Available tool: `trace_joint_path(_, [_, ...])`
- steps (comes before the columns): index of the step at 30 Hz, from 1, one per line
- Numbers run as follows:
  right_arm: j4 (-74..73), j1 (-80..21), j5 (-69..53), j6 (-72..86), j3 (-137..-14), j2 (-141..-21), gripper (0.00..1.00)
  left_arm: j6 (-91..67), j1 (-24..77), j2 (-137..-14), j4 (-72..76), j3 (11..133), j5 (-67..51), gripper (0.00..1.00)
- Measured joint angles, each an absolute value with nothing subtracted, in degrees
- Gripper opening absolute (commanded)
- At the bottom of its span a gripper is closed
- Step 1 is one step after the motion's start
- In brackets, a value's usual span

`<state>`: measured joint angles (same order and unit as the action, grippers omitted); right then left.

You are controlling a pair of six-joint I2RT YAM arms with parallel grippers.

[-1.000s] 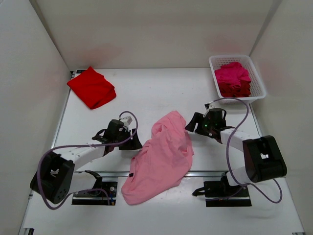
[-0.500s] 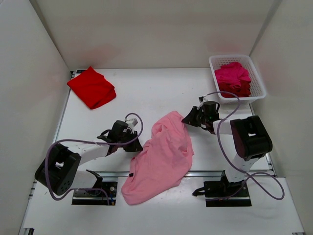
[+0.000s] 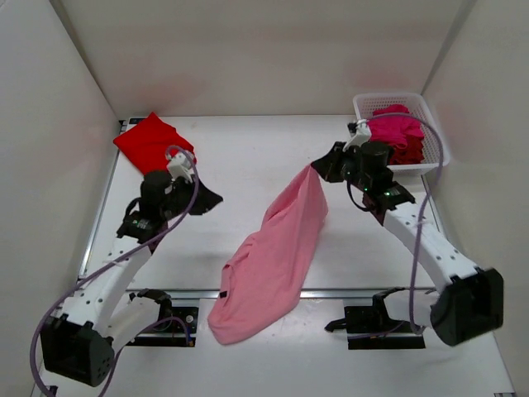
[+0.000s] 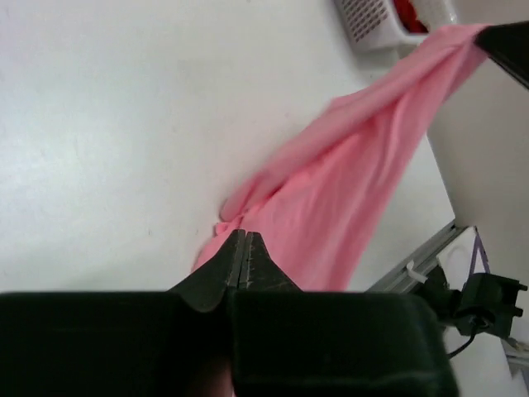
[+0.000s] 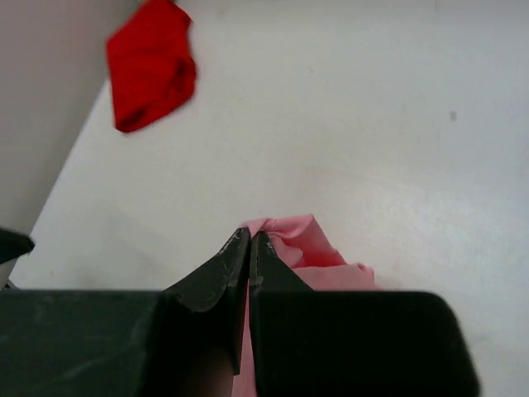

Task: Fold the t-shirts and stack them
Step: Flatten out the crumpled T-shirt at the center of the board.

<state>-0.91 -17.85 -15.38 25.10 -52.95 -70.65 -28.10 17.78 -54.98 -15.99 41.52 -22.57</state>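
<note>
The right gripper [image 3: 315, 170] is closed on one corner of the light pink cotton t-shirt [image 3: 277, 256], and it is raised above the white table top [image 3: 248, 149]. In the right wrist view the two dark fingers [image 5: 235, 256] stand pressed together with a small bunch of pink cloth pinched at their tips. From that pinch the shirt hangs down and away toward the near edge of the table as one long, slack band. Its lower end lies crumpled on the surface between the two arm bases.

The left gripper [image 3: 213, 198] is closed as well, its jaws flat against each other in the left wrist view, and no cloth shows between them. In the overhead view it sits well apart from the pink shirt, with bare table between its tips and the nearest fold. In its own camera the shirt stretches out ahead of the fingertips [image 4: 245, 240] and rises to the far right, where the other gripper holds it.

Behind the left gripper, toward the far left corner, lies the bright red cloth t-shirt [image 3: 149, 141], folded into a rough square and partly covered by the arm. It also shows up ahead and to the left of the right gripper's fingers in the right wrist view.

Just behind and to the right of the right gripper stands the white plastic lattice basket [image 3: 430, 124]. The crumpled magenta t-shirt [image 3: 401, 124] lies in it, with a darker red cloth [image 3: 411, 154] under that
</note>
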Motion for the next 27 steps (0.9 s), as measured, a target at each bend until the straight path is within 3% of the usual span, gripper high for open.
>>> trace_joint_path(1, [-2.48,-18.74,-14.57,24.14,-54.87,-68.38,0.00,-27.81,16.45,-54.13,-16.10,43.48,-22.94,0.10])
trace_joint_path(2, [-4.08,-19.81,-13.69,23.24,-56.88,-65.89,0.00,-27.46,16.16,-53.78,-15.99,44.73,-22.90,0.25])
trace_joint_path(3, [-5.26,-20.45,-13.08,22.46,-58.28,-64.03,0.00,-26.83,16.88,-53.78,-15.84,45.32,-22.98,0.46])
trace_joint_path(4, [-6.52,-20.88,-12.45,21.80,-59.48,-62.28,0.00,-26.26,18.61,-54.33,-15.62,45.25,-22.57,0.58])
trace_joint_path(5, [-7.90,-20.99,-11.75,21.02,-60.36,-60.64,0.00,-25.85,20.75,-55.70,-15.40,44.58,-22.33,0.81])
trace_joint_path(6, [-9.08,-20.91,-11.03,20.49,-60.80,-59.40,0.00,-25.61,22.72,-57.63,-14.72,43.13,-22.04,0.87])
trace_joint_path(12, [-15.20,-15.29,-10.96,18.85,-55.75,-55.07,0.00,-25.85,25.65,-67.77,-14.94,30.63,-19.90,0.91])
trace_joint_path(19, [-20.05,-9.63,-14.02,18.79,-47.90,-52.66,0.00,-25.04,30.13,-70.94,-13.47,29.95,-17.67,0.86])
trace_joint_path(24, [-20.05,-10.09,-15.49,18.61,-47.88,-52.25,0.00,-24.91,32.77,-73.78,-11.46,29.85,-15.51,0.73])
trace_joint_path(27, [-20.10,-11.11,-15.66,18.63,-47.90,-51.94,0.00,-25.76,33.39,-74.89,-9.23,29.54,-14.52,0.50])
